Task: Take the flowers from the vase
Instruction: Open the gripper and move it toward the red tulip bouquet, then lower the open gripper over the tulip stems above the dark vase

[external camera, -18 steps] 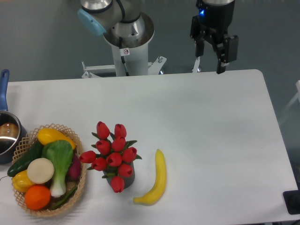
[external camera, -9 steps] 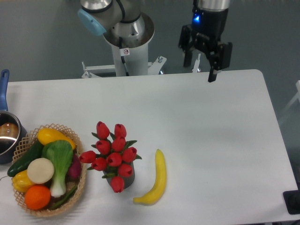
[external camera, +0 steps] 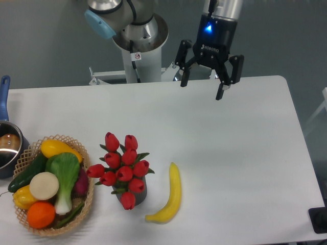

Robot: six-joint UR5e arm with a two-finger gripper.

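The flowers [external camera: 121, 169] are held upright in the vase [external camera: 137, 195] near the counter's [external camera: 245, 153] front edge; the gripper [external camera: 202, 86] is spread wide above the back edge.

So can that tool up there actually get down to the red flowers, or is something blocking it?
Probably yes. The tool hangs open over the table's far edge, with bare table between it and the flowers. The buds stick up above the vase; the banana and basket flank them but cover nothing from above.
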